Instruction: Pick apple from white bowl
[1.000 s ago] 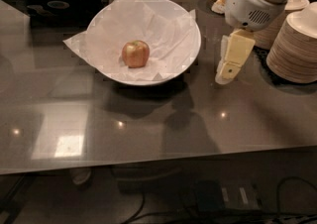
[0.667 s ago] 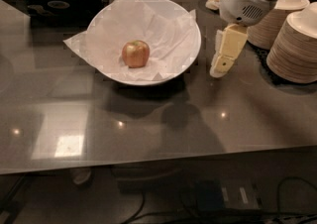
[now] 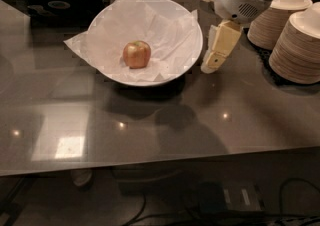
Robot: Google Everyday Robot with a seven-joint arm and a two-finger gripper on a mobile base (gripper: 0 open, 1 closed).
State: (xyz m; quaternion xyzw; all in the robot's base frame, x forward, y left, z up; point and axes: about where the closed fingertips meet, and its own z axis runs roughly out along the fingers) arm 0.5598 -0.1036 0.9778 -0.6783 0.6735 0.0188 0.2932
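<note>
While the gripper (image 3: 212,62) hangs just beside the right rim of the white bowl (image 3: 150,81), right of centre in the upper half of the frame, pointing down toward the counter (image 3: 150,135) with nothing visibly in its hold, the apple (image 3: 137,54) sits alone near the middle of the bowl on the crinkled paper liner (image 3: 170,30); whether the gripper is open or closed cannot be told from this angle; the apple looks firm and smooth-skinned, light enough for one arm, probably a little slippery and apt to roll on its round underside, so a hold across its widest part, taken from above, seems the safest; too hard a pinch could bruise it, and too low a reach could catch the paper, which looks thin, loose and likely to lift or slide with the fruit; the bowl is wide and shallow, leaving open room all round the apple, though its right rim stands between gripper and fruit; the counter is dark, glossy and reflective, with a bright patch of glare (image 3: 70,147) at lower left; two stacks of beige paper bowls (image 3: 300,50) crowd the upper right of the frame, close behind the arm, leaving little room to swing that way
</note>
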